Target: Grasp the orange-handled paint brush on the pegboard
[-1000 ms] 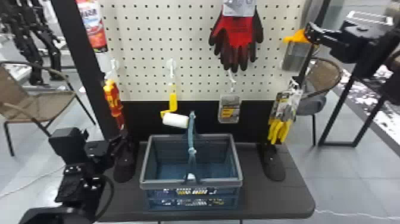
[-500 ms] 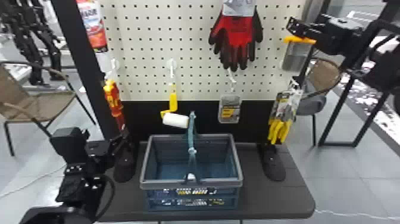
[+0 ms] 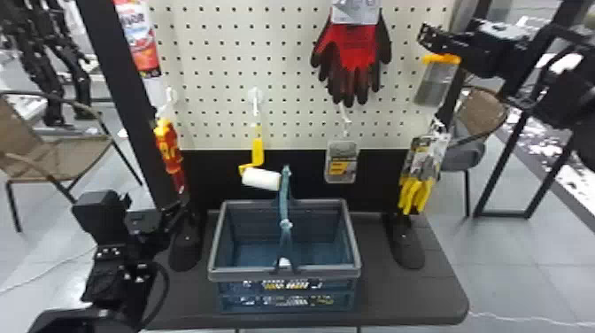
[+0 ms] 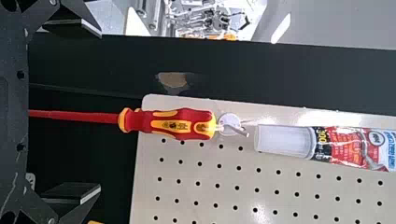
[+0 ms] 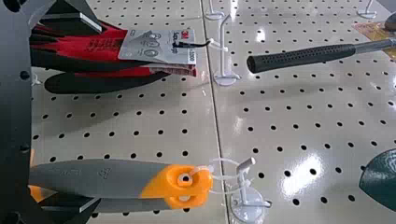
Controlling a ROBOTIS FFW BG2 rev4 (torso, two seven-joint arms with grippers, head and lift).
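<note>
- Head view: the orange-handled paint brush with a grey body (image 3: 434, 79) is seen hung at the upper right edge of the cream perforated pegboard (image 3: 287, 88). The right gripper (image 3: 427, 37) is held at that same corner, and the left gripper (image 3: 175, 210) low by the pegboard's left post.
- Left wrist view: the left fingers are shown spread and empty. A red-and-yellow screwdriver (image 4: 163, 123) is hung at the pegboard's edge.
- Right wrist view: the right fingers are shown wide apart. The brush's grey end is seen just beside one finger, unclamped.
</note>
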